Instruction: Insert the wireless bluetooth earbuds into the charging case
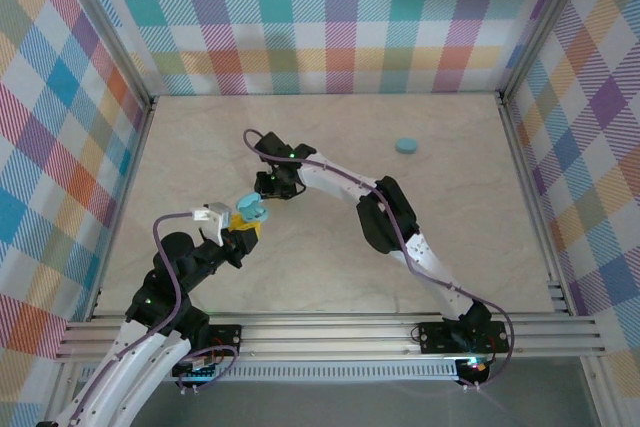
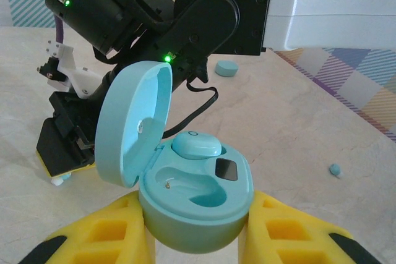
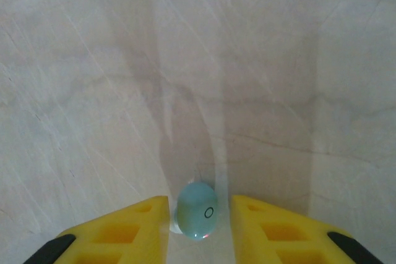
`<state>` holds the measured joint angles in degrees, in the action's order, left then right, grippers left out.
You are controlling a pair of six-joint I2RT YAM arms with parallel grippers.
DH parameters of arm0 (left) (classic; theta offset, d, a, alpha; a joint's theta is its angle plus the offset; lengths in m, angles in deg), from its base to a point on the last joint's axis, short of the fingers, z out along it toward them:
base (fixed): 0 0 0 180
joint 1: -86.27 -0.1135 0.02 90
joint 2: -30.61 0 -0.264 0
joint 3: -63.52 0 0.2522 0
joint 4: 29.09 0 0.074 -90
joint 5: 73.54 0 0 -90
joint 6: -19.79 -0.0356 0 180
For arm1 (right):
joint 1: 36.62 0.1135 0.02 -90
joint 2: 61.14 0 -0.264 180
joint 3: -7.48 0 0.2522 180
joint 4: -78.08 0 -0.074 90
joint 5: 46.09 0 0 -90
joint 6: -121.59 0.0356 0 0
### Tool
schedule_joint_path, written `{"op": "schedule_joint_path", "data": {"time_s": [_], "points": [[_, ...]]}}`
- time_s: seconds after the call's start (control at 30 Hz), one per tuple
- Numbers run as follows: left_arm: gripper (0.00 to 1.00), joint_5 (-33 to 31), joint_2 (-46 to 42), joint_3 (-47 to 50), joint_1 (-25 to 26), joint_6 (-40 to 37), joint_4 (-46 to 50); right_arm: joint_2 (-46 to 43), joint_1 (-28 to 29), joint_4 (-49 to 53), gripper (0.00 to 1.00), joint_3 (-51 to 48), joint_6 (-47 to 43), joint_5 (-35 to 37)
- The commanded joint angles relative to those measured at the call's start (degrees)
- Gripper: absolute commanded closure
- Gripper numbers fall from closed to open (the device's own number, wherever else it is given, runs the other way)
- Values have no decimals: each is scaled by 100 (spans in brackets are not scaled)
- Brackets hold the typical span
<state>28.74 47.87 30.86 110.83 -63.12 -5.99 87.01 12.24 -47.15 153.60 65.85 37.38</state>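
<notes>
Charging case [image 2: 195, 214]: open, lid [image 2: 133, 122] hinged up on the left side in the left wrist view. It is clamped at its base between the yellow fingers [image 2: 108, 233] of the left end effector [image 2: 197, 214] and held near the middle-left of the worktop [image 1: 460, 217].

Contents: seated earbud [image 2: 197, 145] sits in the far well. Near well [image 2: 189, 190] is bare, with a small contact visible in it. A dark square window lies just right of the seated earbud.

Second earbud [image 3: 197, 209]: lies between the fingers of the right end effector [image 3: 199, 205]. Jaws are apart, with a narrow gap showing on each side of it. I cannot tell whether either finger touches lower down. In the overhead view the right end effector [image 1: 270, 187] is just beyond the held case.

Loose earbud [image 2: 335, 169]: on the worktop, well to the right of the case.

Closed case [image 1: 406, 145]: pale blue oval, alone toward the far right of the worktop.

Surface: pale marbled beige, matte. Enclosure: pastel plaid walls [image 1: 330, 17] on three sides. Aluminium rail [image 1: 330, 332] runs along the near edge and carries both arm bases.
</notes>
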Motion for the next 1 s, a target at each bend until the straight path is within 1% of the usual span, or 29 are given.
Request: {"op": "schedule_joint_path", "data": {"time_s": [0.0, 0.23, 0.37, 0.47, 0.57, 0.77, 0.87, 0.97], "points": [[89, -96, -90, 91, -74, 99, -20, 55, 45, 289, 68, 203, -160, 151], [89, -50, -91, 88, -74, 117, -65, 94, 47, 241, 73, 229, -131, 161], [89, -28, -108, 79, -74, 117, -29, 108, 44, 189, 75, 222, -159, 26], [89, 19, -104, 64, -74, 123, -38, 111, -22, 71, 79, 177, -113, -303], [89, 101, -108, 42, -74, 123, -38, 19, -164, 83, 81, 48, 19, -568], [89, 350, 9, -72, -74, 38, -15, -674, -378, -172, 82, -851, -397, -475], [89, 539, 173, -118, -74, 19, -147, -1007, -532, -90, 82, -1260, -562, -412], [89, 738, 389, -179, -74, -25, -320, -1476, -672, -175, 82, -1906, -721, -279]]}}
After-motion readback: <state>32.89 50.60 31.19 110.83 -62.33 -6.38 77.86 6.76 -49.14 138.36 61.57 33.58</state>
